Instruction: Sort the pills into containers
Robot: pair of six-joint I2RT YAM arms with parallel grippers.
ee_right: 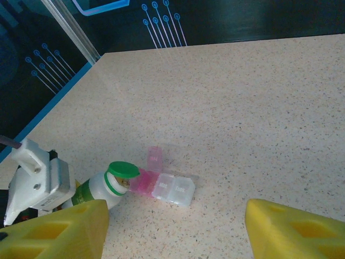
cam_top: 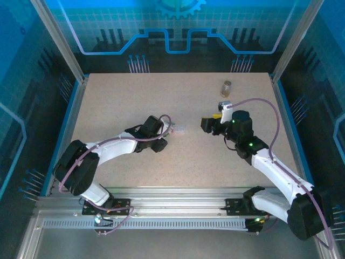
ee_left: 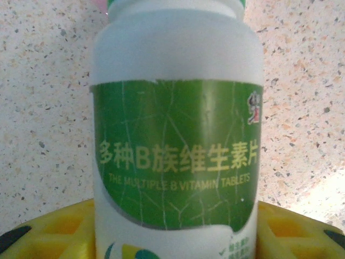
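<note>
The white bottle (ee_left: pixel 176 65) with a green label lies tilted low over the table, and my left gripper (ee_left: pixel 172 229) is shut on its body with yellow fingers (ee_left: pixel 48 232) on both sides. In the right wrist view the bottle's (ee_right: pixel 99 189) green flip cap (ee_right: pixel 124 170) is open, its mouth against the pink compartment (ee_right: pixel 142 181) of a small clear pill box (ee_right: pixel 173 188) whose pink lid stands up. My right gripper (ee_right: pixel 175 229) hangs open to the right of the box, holding nothing. The brownish vial (cam_top: pixel 226 88) stands at the back right.
The left arm's white wrist bracket (ee_right: pixel 38 181) sits close behind the bottle. From above, the left gripper (cam_top: pixel 163 135) and right gripper (cam_top: pixel 207 125) face each other across the pill box (cam_top: pixel 179 129). Blue-edged walls (cam_top: pixel 70 102) ring the speckled table (cam_top: pixel 140 97).
</note>
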